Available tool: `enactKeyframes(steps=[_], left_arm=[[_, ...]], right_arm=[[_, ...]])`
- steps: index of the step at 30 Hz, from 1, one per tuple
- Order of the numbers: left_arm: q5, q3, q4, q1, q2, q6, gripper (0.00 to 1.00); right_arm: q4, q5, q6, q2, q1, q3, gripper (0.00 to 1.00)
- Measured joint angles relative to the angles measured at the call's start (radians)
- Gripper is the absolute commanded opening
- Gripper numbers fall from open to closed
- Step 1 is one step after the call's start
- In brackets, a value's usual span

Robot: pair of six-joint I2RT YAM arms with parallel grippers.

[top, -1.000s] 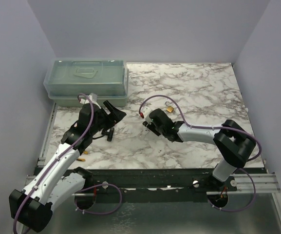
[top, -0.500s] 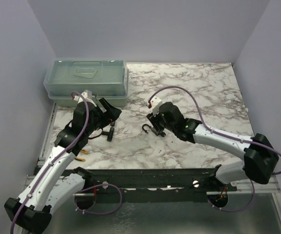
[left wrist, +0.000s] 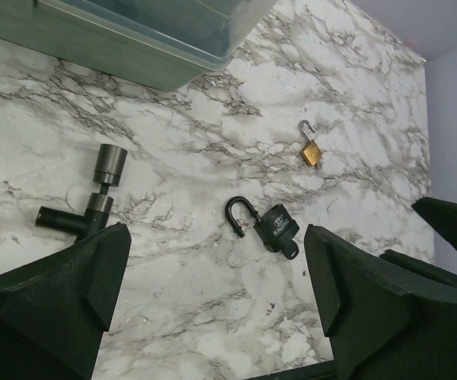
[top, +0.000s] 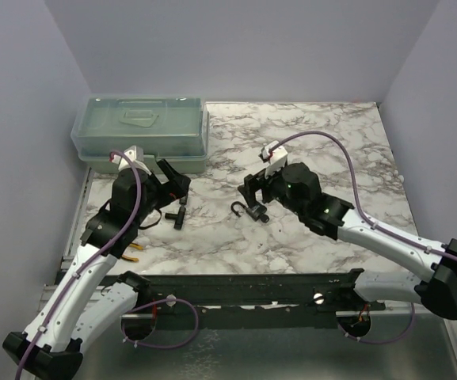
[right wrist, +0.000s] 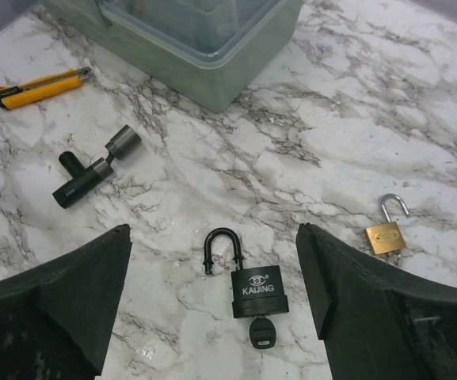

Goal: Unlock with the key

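Marble table [right wrist: 331,119] holds the black padlock [right wrist: 258,290] beneath the wide, empty right end effector [right wrist: 212,297]; its tiny key [right wrist: 261,333] looks light, slippery: pinch the round head.

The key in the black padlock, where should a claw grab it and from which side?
Grip the key by its round black head, the only part protruding from the black padlock. It lies flat, so likely descend from above, pinching the head's edges.
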State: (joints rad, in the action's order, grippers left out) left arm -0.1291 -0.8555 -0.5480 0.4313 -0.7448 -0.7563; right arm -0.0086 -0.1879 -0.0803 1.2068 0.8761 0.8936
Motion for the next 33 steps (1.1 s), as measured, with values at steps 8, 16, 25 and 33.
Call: enactKeyframes(steps=[8,16,25,33], left_arm=[[-0.095,-0.003,0.022,0.0,-0.054,0.129,0.99],[-0.281,0.123,0.277,0.0,-0.1,0.332,0.93],[-0.37,0.309,0.689,-0.069,-0.388,0.618,0.95],[-0.253,0.38,1.03,-0.268,-0.547,0.653,0.93]], right_arm=[[0.043,-0.072,-0.054,-0.116,0.0,-0.05,1.0],[0.041,-0.139,-0.11,-0.197,0.0,-0.144,1.0],[0.035,-0.156,-0.183,-0.301,0.0,-0.198,1.0],[0.026,-0.179,-0.237,-0.356,0.0,-0.224,1.0]])
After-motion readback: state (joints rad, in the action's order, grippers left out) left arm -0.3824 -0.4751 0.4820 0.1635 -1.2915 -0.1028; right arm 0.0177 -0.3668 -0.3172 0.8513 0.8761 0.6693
